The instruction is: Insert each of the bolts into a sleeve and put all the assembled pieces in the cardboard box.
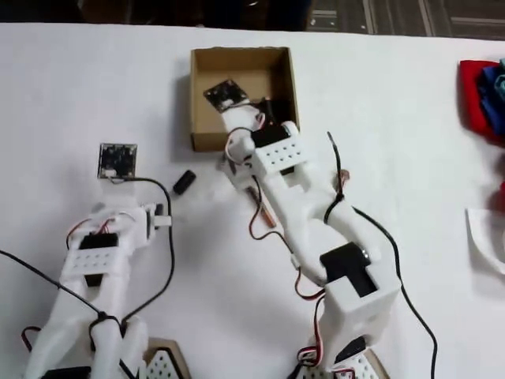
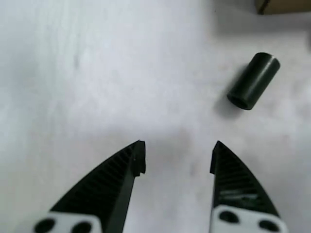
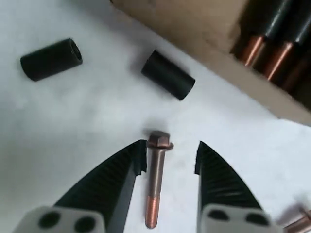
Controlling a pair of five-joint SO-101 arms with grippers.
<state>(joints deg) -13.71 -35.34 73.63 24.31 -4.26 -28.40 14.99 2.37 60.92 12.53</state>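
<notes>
My right gripper (image 3: 170, 155) is open just above the table, with a copper bolt (image 3: 156, 179) lying between its fingers, untouched. Past the bolt's head lie two black sleeves, one (image 3: 167, 75) close to the cardboard box wall (image 3: 209, 34) and one (image 3: 51, 59) farther off. Sleeved bolts (image 3: 272, 39) lie inside the box. My left gripper (image 2: 178, 155) is open over bare table, with a black sleeve (image 2: 253, 81) lying beyond and to one side of it. From above, this sleeve (image 1: 184, 181) lies between the two arms, in front of the cardboard box (image 1: 201, 95).
Another copper bolt (image 1: 264, 207) lies on the table, partly under the right arm (image 1: 296, 185). A bolt head (image 3: 296, 223) pokes in beside the right finger. Red and blue cloth (image 1: 483, 91) lies at the far right edge. The left arm (image 1: 99, 257) stands at the near left.
</notes>
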